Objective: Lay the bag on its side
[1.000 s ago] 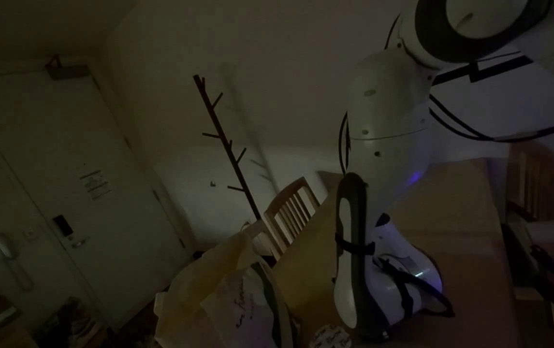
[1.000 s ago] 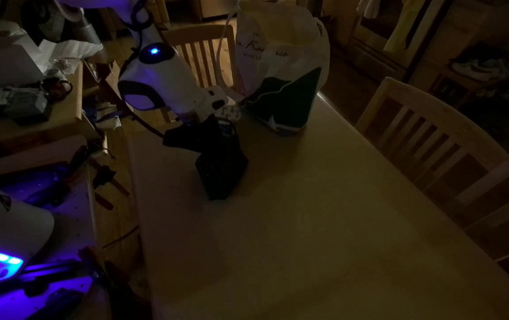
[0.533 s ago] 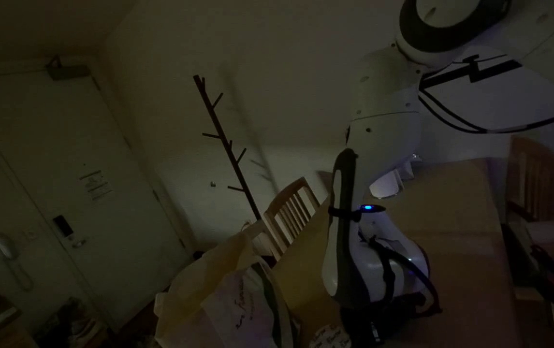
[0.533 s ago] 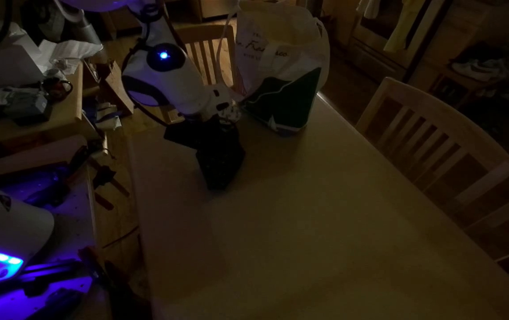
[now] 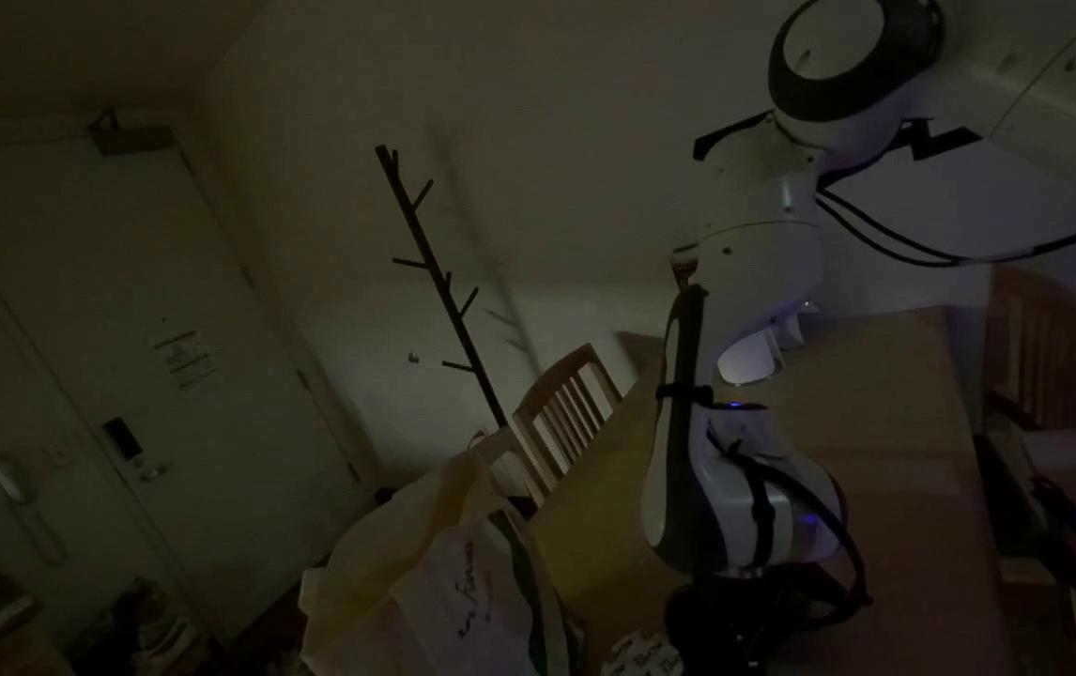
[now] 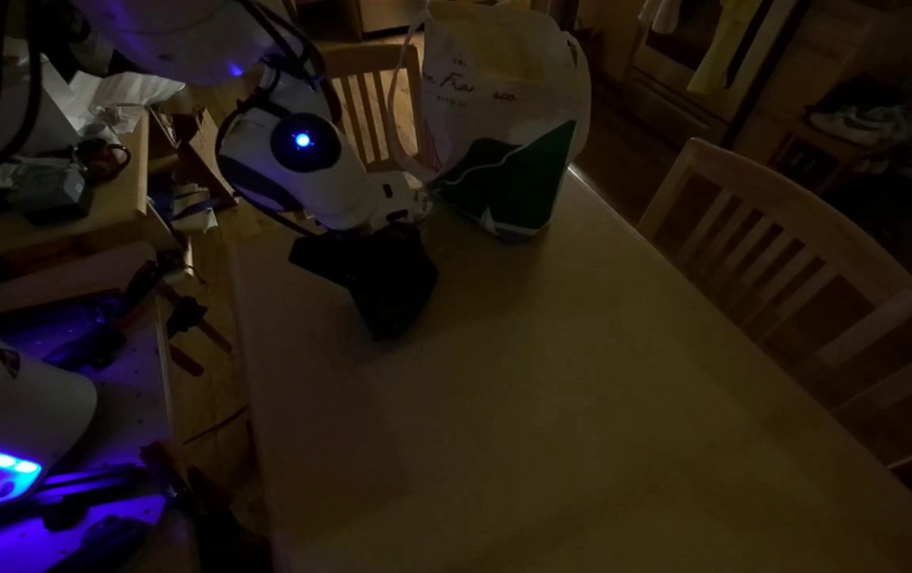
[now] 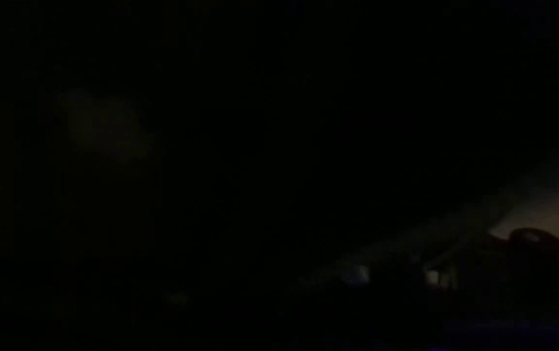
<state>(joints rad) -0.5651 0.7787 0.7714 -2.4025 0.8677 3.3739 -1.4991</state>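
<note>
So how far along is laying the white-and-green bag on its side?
Not done yet, it seems: the gripper is near the white-and-green bag. In hand: likely nothing, as in an exterior view the bag stands apart from the gripper. Left, probably: laying it over on the table and backing off; it still stands upright.

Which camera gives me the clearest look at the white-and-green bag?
An exterior view: the white-and-green bag shows upright on the tabletop, beyond the black gripper. In the other exterior view, it's cut off at the bottom edge. The wrist view, mostly black, leaves it unidentifiable.
</note>
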